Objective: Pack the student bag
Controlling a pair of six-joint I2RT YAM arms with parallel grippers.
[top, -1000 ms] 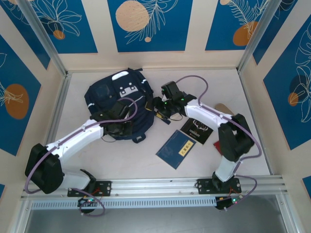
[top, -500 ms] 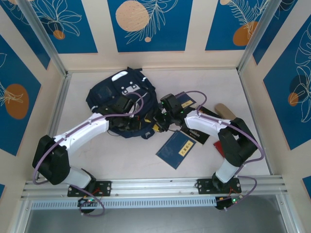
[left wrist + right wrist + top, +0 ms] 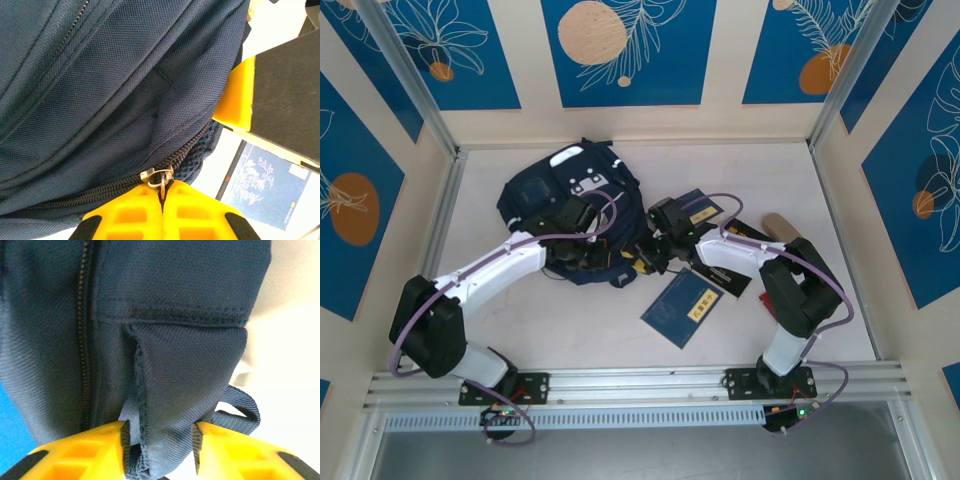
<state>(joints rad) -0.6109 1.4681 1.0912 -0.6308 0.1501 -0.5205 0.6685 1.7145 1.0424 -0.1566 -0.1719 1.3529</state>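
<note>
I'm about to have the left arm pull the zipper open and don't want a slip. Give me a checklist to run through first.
1. Left gripper shut on the zipper pull: ok.
2. Student bag fabric between the right gripper's fingers: ok.
3. That right grip clamped firm: not ok, still closing.
4. Bag already unzipped: not ok, teeth beside the pull look closed.
5. Blue book lying clear of the bag: ok.

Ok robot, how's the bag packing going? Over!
Left fingers shut on the zipper pull. Right fingers either side of a student bag fold, still closing. Blue book lies apart, nothing in the way.
</note>
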